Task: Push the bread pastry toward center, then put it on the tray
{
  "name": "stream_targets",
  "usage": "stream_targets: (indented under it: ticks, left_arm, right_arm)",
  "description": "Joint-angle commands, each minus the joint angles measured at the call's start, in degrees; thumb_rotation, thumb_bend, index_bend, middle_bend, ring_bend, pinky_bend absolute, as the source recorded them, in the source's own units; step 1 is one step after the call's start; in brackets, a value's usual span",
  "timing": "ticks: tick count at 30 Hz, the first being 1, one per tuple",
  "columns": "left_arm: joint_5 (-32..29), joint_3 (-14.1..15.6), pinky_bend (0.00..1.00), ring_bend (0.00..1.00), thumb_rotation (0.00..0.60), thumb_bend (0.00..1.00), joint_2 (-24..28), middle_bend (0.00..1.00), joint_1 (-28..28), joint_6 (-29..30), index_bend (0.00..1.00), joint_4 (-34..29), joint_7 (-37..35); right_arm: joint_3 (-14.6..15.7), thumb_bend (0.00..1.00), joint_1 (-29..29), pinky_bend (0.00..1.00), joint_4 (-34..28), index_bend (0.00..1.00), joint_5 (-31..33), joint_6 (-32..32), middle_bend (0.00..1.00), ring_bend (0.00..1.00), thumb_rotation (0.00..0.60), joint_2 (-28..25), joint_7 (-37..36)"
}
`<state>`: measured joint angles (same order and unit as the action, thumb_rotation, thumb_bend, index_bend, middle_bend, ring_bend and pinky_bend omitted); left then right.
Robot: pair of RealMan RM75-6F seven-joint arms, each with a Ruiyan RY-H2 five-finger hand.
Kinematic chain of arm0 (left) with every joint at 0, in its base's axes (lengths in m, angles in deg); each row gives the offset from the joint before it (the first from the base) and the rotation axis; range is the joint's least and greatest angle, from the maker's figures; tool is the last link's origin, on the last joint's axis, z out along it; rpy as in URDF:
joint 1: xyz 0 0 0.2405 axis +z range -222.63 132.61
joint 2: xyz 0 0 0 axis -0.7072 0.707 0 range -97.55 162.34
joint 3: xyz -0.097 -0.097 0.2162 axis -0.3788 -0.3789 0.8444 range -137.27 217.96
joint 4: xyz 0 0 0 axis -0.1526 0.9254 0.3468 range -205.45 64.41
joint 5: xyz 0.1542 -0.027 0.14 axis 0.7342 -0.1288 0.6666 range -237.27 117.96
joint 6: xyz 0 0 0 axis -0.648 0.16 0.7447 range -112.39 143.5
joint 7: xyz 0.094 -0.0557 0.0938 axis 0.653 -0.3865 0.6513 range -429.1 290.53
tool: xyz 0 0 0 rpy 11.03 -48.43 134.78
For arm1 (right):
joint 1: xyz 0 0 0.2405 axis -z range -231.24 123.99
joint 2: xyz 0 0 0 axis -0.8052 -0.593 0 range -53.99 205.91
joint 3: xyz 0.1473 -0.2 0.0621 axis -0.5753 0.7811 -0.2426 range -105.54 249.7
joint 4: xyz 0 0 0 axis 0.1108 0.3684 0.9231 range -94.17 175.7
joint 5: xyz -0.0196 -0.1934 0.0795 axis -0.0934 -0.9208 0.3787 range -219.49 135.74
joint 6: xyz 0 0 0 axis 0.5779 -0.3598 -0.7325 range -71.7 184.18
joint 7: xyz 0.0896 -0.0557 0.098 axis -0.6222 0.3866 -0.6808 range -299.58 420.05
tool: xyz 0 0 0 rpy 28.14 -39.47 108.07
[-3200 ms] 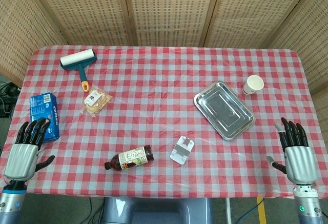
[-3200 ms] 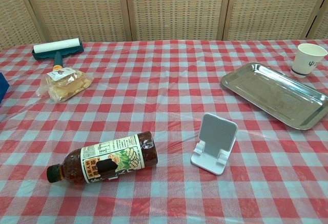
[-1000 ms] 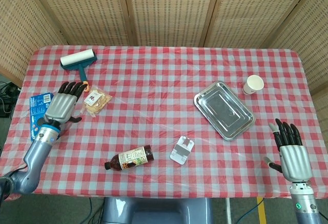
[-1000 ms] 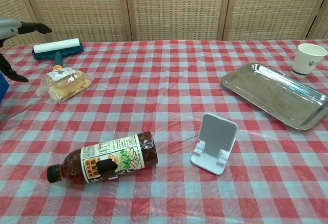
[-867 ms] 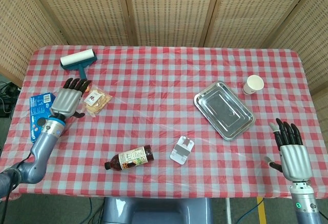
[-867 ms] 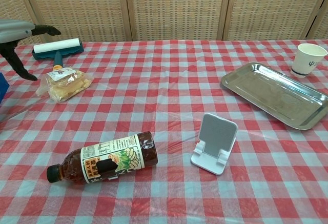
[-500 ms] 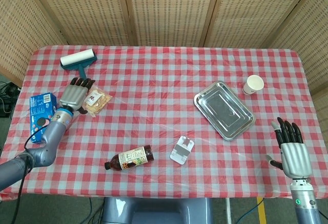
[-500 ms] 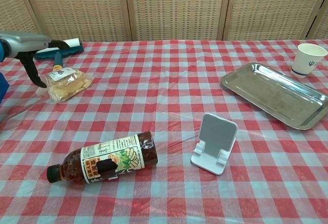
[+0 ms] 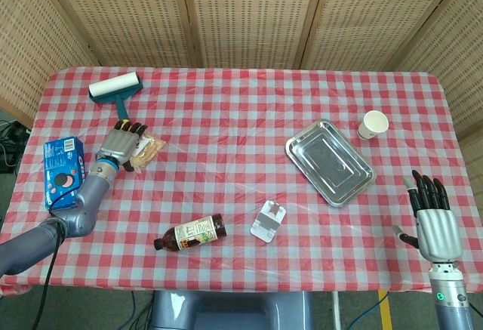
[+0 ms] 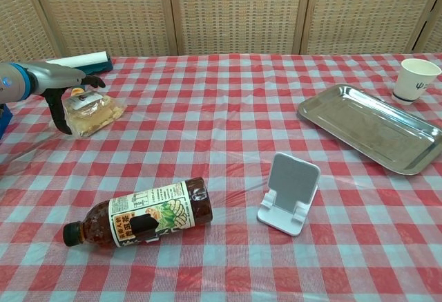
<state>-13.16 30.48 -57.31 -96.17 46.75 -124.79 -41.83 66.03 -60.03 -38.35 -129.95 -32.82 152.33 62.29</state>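
The bread pastry (image 9: 148,151) (image 10: 93,115), in a clear bag, lies at the table's left side. My left hand (image 9: 122,143) (image 10: 63,86) is against its left edge with fingers spread, partly covering it; nothing is held. The steel tray (image 9: 330,161) (image 10: 373,127) lies empty at the right. My right hand (image 9: 432,221) hovers open off the table's front right corner, seen only in the head view.
A lint roller (image 9: 115,90) (image 10: 77,61) lies just behind the pastry and a blue cookie box (image 9: 62,171) to its left. A brown bottle (image 9: 190,232) (image 10: 140,213) and a white phone stand (image 9: 268,220) (image 10: 290,193) lie near the front centre. A paper cup (image 9: 373,124) (image 10: 415,80) stands behind the tray.
My left hand has come down from the front left corner, crossed over the cookie box and reached the pastry's left edge. The pastry has hardly shifted. My right hand sank slightly.
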Motion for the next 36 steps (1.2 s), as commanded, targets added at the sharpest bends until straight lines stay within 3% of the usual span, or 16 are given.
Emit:
stream_targets:
  ticks: [1,4,6,14,24,31,36]
  left_arm:
    - [-0.28,0.66,0.21,0.07,0.6,0.28,-0.89,0.07,-0.16,0.74,0.29,0.73,0.15]
    - [0.81,0.8,0.29,0.16,0.6,0.41,-1.69,0.18,0.22,2.91,0.37,0.87,-0.62]
    - [1.77,1.02,0.29,0.17,0.6,0.44,-2.03,0.19,0.58,4.0,0.38,0.93,-1.34]
    - [5.96,1.12,0.29,0.17,0.6,0.44,-0.97,0.19,2.29,8.12,0.39,-1.59,-5.01]
    - [9.13,-0.35,0.28,0.17,0.6,0.44,3.22,0.19,2.57,14.16,0.39,-13.29,-4.82]
    - [8.5,-2.23,0.28,0.17,0.6,0.43,0.21,0.19,-1.17,14.95,0.4,-16.23,-1.07]
    - [6.85,-4.14,0.28,0.17,0.6,0.43,-4.27,0.19,-5.4,14.73,0.41,-14.71,2.4]
  right_arm:
    - [-0.08,0.06,0.02,0.0,0.12,0.05,-0.18,-0.37,0.0,0.0,0.6,0.03,-0.32]
    - [-0.04,0.06,0.03,0.0,0.36,0.05,-0.42,-0.65,0.0,0.0,0.6,0.13,-0.57]
    - [-0.02,0.06,0.01,0.0,0.46,0.05,-0.42,-0.65,0.0,0.0,0.6,0.17,-0.69]
    - [0.3,0.06,0.1,0.0,0.09,0.05,-0.93,-1.03,0.0,0.0,0.6,0.06,-0.56]
    - [0.54,0.06,0.28,0.0,-1.01,0.05,-1.34,-1.42,0.0,0.0,0.6,-0.53,0.28]
    - [0.31,0.06,0.21,0.0,-1.04,0.05,-0.78,-1.04,0.0,0.0,0.6,-0.82,-0.07]
    - [0.1,0.06,0.13,0.0,-0.88,0.05,-0.26,-0.65,0.0,0.0,0.6,-1.04,-0.78]
